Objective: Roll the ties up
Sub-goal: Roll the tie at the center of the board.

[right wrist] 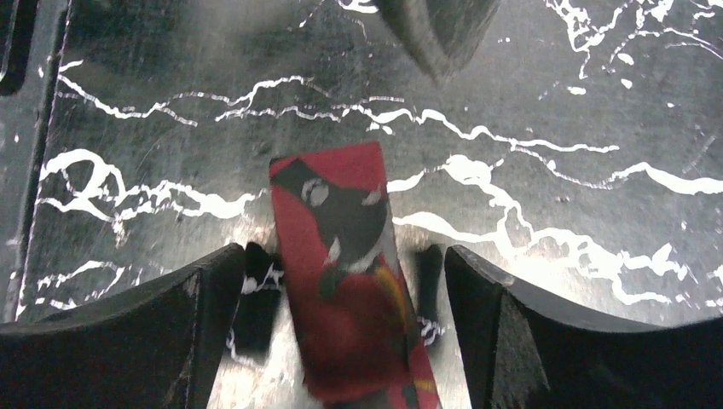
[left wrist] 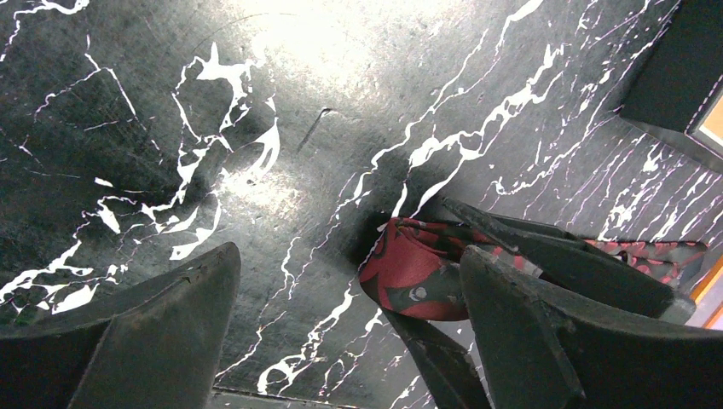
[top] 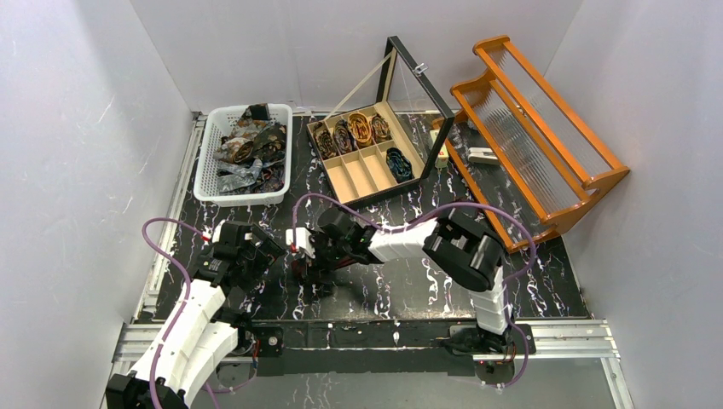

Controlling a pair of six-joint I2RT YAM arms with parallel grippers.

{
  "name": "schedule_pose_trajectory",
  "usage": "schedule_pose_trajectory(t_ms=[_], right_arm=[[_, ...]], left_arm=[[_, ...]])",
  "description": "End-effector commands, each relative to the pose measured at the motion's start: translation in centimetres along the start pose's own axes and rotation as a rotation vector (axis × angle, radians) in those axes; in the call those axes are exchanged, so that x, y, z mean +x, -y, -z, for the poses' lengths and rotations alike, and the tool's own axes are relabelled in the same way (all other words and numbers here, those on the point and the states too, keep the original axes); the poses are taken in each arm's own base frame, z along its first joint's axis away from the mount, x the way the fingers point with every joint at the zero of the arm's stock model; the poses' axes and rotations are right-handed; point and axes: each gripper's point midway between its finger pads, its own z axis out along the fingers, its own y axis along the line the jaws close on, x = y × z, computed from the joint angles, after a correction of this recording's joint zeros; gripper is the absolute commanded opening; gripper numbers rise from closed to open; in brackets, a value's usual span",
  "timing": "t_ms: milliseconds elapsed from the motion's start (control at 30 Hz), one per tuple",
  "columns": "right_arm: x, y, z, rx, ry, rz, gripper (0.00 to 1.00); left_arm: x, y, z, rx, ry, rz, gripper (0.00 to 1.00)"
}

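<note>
Right pincer: jaws apart, straddling the tie, with a gap on either side and nothing clamped.
Left pincer: jaws wide apart, empty, low over the bench and the tie's folded end just beside the right one.

Item in hand: red fabric necktie with black and white pattern, lying as a flat strip on the black white-veined bench. The left wrist view shows its end turned over in a fold; no coil formed yet.

Done: five small coiled ties sit in the black-framed compartment box, with three slots looking vacant.

Left, by judgement: this tie, plus the heap of loose dark patterned ties in the white plastic basket.

Room: the pincers crowd each other. Basket and box stand beyond them and the orange wooden rack at far right. Open bench lies right of the tie.
</note>
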Motion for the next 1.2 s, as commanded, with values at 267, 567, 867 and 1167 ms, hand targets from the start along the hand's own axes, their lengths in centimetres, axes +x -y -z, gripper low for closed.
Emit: schedule_pose_trajectory(t_ms=[267,567,867,1167], right_arm=[[-6.5,5.2,12.1,0.603,0.268,-0.399,0.99],[-3.5,0.8,12.0,0.321,0.168,-1.122,0.95],[-1.9,-0.1,8.2,0.195,0.026,-1.321,0.66],[-1.4,0.5,6.7,0.188,-0.028,-1.356,0.61]], left_arm=[[-0.2,1.0,0.3,0.078,0.014,-0.027,0.98],[1.3,1.5,-0.5,0.161,-0.033,-0.024,0.98],[2.6,1.3,-1.0,0.192,-0.077,-0.006,0.97],[2.8,1.4,-1.1,0.202,-0.088,-0.010,0.95]])
